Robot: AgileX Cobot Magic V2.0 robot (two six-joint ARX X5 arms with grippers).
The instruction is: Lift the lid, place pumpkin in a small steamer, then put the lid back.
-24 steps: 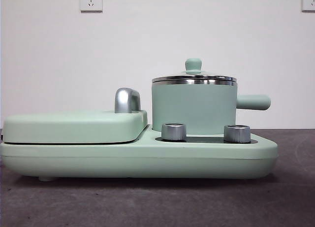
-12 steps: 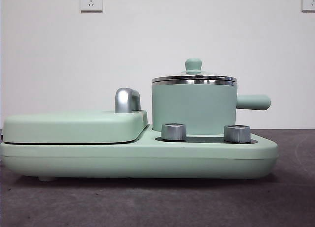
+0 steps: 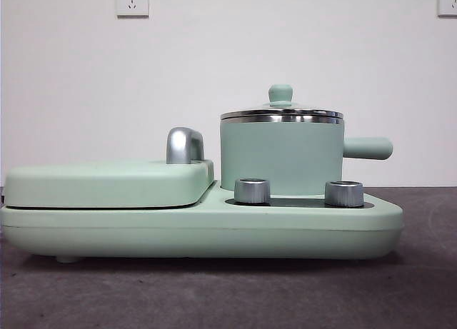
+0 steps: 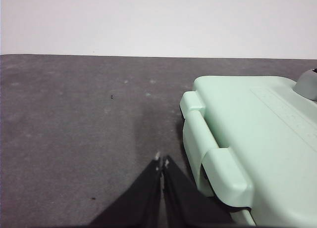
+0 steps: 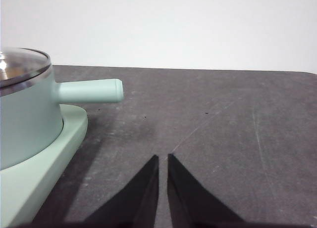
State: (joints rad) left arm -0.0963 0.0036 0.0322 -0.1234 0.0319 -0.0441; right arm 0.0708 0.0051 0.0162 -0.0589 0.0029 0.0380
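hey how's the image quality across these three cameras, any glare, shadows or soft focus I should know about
Front view: even lighting, sharp; bright glints on the lid rim and the silver knobs. Left wrist view: soft, washed out; the left gripper casts a faint shadow on the table. Right wrist view: a highlight on the lid glass, a soft shadow beside the small steamer; the right gripper is slightly blurred.

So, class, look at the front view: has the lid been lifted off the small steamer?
No: the lid sits flat on the small steamer, its steel rim resting on the pot's rim.
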